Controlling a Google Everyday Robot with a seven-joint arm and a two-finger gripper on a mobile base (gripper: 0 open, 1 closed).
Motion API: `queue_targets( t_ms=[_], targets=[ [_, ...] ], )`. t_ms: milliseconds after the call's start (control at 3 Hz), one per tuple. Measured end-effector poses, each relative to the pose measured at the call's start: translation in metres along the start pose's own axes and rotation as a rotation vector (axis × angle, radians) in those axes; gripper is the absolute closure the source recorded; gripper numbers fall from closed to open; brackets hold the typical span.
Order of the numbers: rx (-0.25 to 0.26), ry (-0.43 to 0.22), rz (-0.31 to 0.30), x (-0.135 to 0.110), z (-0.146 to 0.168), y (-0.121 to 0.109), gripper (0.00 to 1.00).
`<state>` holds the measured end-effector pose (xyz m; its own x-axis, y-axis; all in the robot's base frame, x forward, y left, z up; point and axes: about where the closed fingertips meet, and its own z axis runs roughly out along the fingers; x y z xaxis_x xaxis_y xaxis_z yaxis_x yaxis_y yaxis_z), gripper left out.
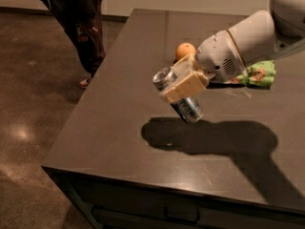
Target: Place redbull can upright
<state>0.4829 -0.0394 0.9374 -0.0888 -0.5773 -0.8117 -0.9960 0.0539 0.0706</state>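
The redbull can, silver with blue panels, is held tilted in the air above the dark table, its shiny top end up and to the left. My gripper is shut on the can around its middle, its pale fingers across the can body. The white arm reaches in from the upper right. The can's shadow lies on the table below it.
An orange fruit sits on the table behind the gripper. A green snack bag lies at the right, partly behind the arm. A person in dark clothes stands on the floor beside the table's far left edge.
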Motion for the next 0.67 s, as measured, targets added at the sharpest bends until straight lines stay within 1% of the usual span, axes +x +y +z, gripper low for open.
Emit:
queue_targets(
  t_ms=[333, 667],
  targets=[
    [0.034, -0.134, 0.049, -0.0027, -0.0065, -0.01, 1.0],
    [0.061, -0.247, 0.061, -0.0046, -0.0108, -0.0157, 1.0]
  ],
)
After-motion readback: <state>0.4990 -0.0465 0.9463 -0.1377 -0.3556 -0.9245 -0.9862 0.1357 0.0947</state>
